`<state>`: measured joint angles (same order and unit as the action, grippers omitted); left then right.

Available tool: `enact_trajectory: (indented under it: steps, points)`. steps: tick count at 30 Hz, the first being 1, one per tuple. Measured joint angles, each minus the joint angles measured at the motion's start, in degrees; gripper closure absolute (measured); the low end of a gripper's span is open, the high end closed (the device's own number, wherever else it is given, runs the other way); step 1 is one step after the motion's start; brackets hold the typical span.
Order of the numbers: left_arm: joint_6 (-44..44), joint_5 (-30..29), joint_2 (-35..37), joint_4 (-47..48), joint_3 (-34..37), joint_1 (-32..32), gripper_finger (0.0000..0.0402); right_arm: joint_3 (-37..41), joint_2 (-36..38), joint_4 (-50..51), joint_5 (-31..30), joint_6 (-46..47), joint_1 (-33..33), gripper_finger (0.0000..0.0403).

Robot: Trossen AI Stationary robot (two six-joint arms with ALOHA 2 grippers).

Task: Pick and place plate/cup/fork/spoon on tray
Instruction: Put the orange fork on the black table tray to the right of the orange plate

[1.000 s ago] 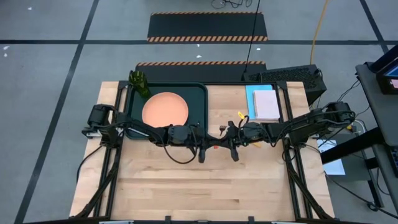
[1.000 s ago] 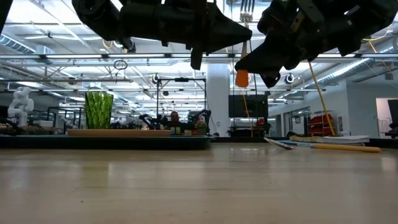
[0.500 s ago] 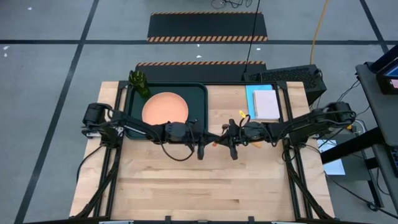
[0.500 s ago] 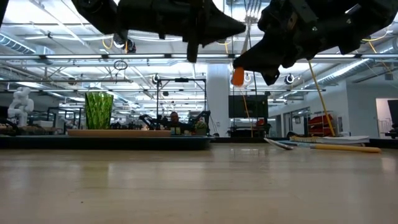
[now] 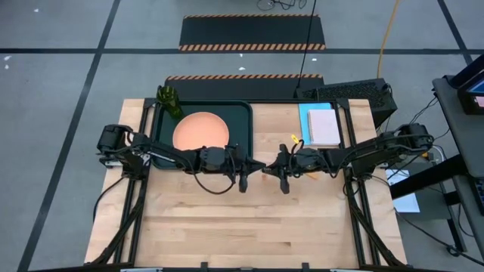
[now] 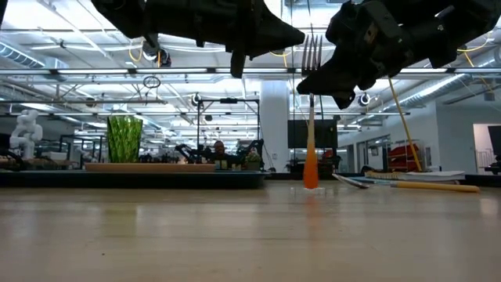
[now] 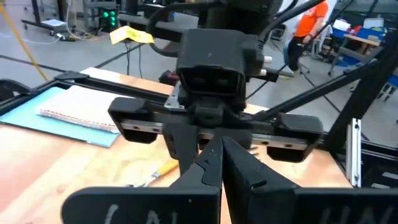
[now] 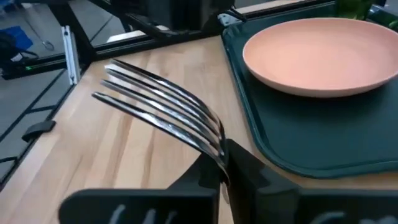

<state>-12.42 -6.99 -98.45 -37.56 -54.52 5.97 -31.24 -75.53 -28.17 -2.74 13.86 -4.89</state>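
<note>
**High view.** The tray [image 5: 240, 125] sits on the far left part of the table [image 5: 249, 227]. It holds the plate [image 5: 201, 131] in its middle and the cup [image 5: 169, 102] upright at its far left corner. A blue sheet with a notepad [image 5: 321, 125] lies to the right. The left gripper [image 5: 253, 168] and the right gripper [image 5: 269, 169] meet tip to tip just beside the tray's near right corner.

**Low view.** The cup [image 6: 124, 139] stands in the tray [image 6: 133, 178]. The spoon [image 6: 407, 185] lies flat on the wood at the right, with a workshop hall behind. The fork [image 6: 311, 117] is upright between the two grippers, tines up and orange handle reaching down to table level. I cannot tell whether it touches the table.

**Left wrist view.** The left gripper's [image 7: 222, 144] fingers are pressed together and hold nothing. A person in orange stands in the background.

**Right wrist view.** The plate [image 8: 320, 56] rests in the tray [image 8: 298, 143]. The right gripper [image 8: 224, 165] is clamped tight on the fork [image 8: 161, 109] at the base of its tines.
</note>
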Motion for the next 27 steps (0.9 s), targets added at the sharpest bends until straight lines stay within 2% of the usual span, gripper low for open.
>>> enact_trajectory:
  steps: [5, 14, 19, 24, 27]
  points:
    - [-0.01, 1.8, 0.13, 1.09, 0.02, 0.14, 0.0397, -0.01, 2.91, 0.58, -0.13, -0.25, 0.02, 0.0402]
    - [3.65, 3.0, 4.94, 9.23, 0.0, 2.09, 0.0361, -0.02, 15.92, 9.52, -0.15, -1.09, -1.83, 0.0402]
    - [5.67, 2.89, 1.89, 5.6, -0.07, 3.27, 0.0302, -0.02, 19.82, 8.99, -0.15, -1.07, -3.94, 0.0402]
    - [9.63, -0.37, -2.87, -1.05, 0.0, 3.93, 0.0224, 0.0, 19.14, 6.7, -0.08, -1.08, -5.08, 0.0403]
    - [10.55, -2.58, -7.15, -5.12, -0.78, 4.06, 0.0191, 0.0, 18.34, 4.4, 0.31, -1.1, -5.11, 0.0403]
